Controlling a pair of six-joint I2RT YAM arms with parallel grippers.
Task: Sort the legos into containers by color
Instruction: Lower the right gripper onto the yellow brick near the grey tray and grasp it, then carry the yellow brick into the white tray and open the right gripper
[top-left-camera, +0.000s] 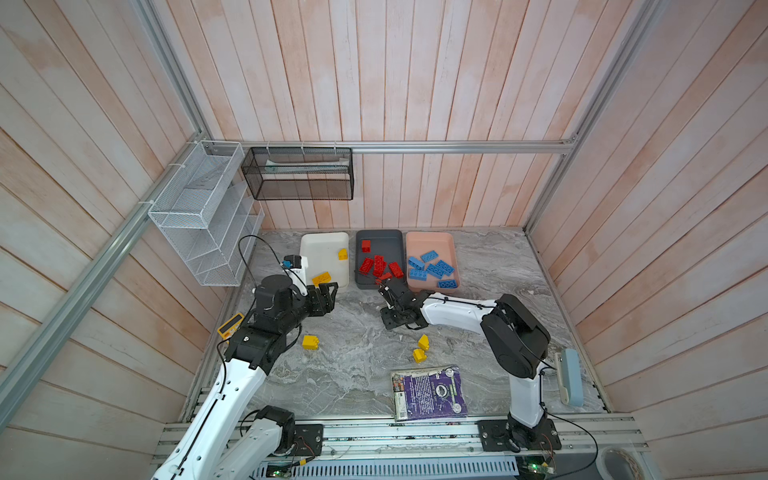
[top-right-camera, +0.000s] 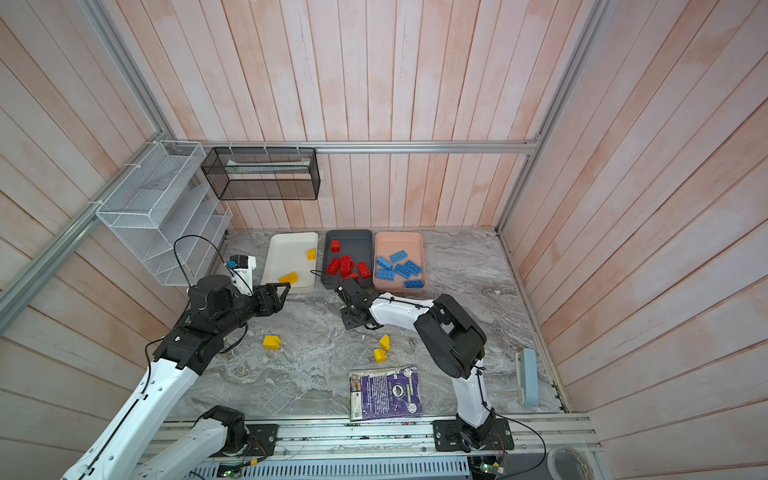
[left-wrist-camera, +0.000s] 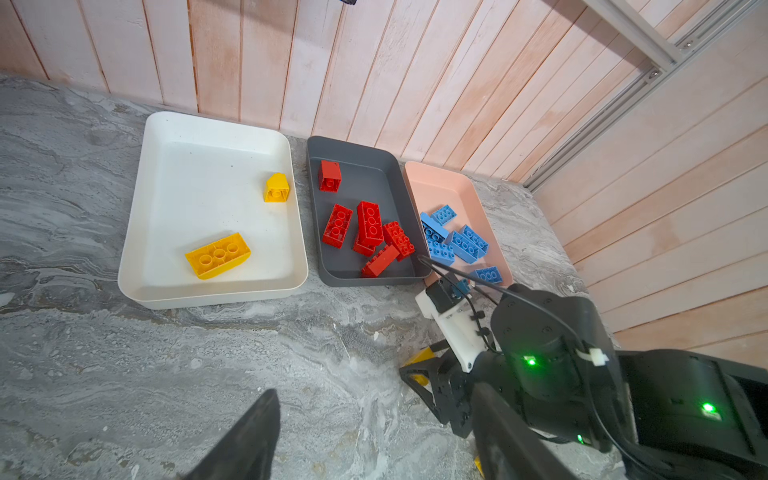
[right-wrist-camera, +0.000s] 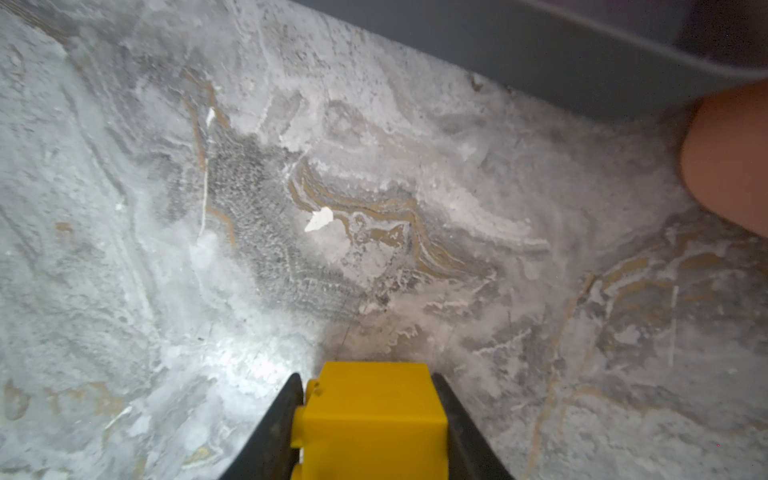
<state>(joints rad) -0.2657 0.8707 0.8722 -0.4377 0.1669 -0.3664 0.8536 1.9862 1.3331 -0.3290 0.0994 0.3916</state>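
one yellow brick pinched on its flat sides by right gripper, close over table, just before grey tray. left gripper spread, empty, near white tray. probably light, stiff, smooth plastic: can slip, so better to hold on parallel walls, not on studs or slope.

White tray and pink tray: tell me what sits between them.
The grey tray, holding red legos, sits between the white tray and pink tray. Both top views and the left wrist view show it.
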